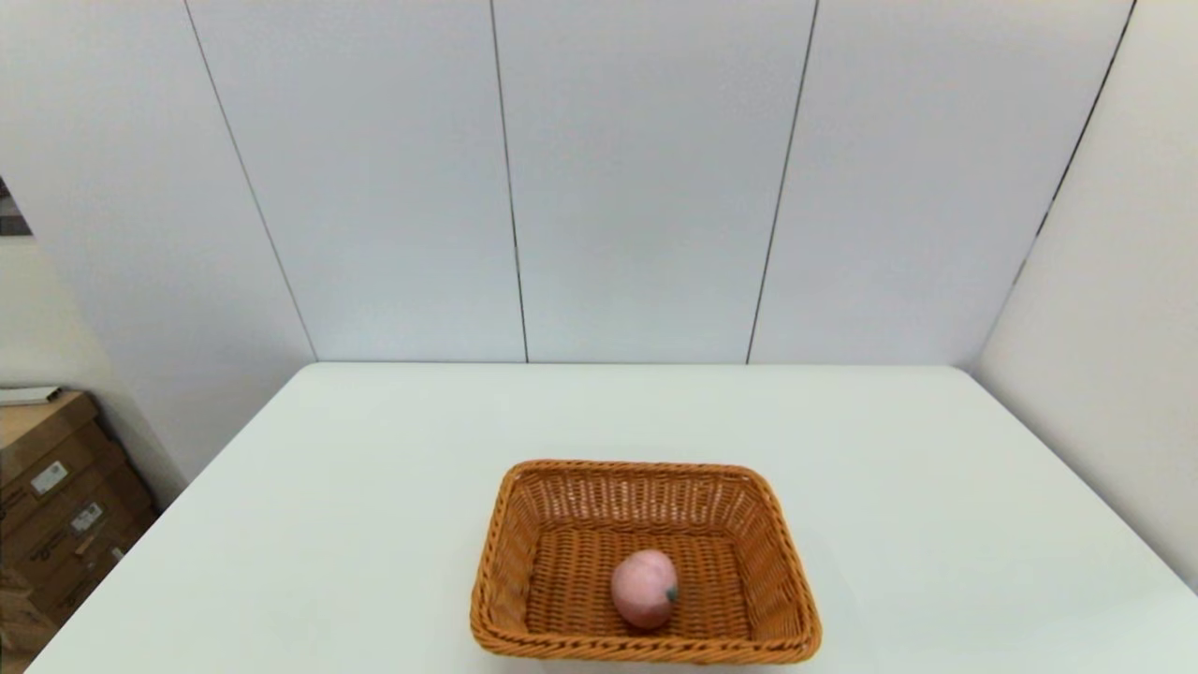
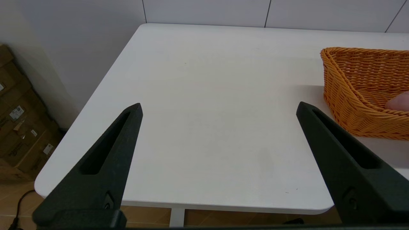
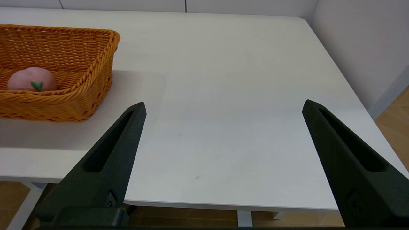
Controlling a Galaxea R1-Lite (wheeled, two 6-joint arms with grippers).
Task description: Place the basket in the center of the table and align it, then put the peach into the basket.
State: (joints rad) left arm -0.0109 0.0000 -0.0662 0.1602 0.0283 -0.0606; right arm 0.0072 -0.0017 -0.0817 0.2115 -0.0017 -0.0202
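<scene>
text: none legible | labels on cardboard boxes (image 1: 56, 524): too small

The peach (image 1: 644, 588) lies in the basket (image 1: 646, 473), on the table's (image 1: 374, 487) near middle.

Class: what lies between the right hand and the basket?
Nothing: only bare white table separates the open right hand from the basket holding the peach, per the right wrist view.

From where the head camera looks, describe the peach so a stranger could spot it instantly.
Start at the large white rectangular table, then find the orange-brown woven wicker basket near its front edge. Inside, on the basket floor toward the near side, lies the small round pale-pink peach, the only smooth pink thing there, with a tiny green stem.
</scene>
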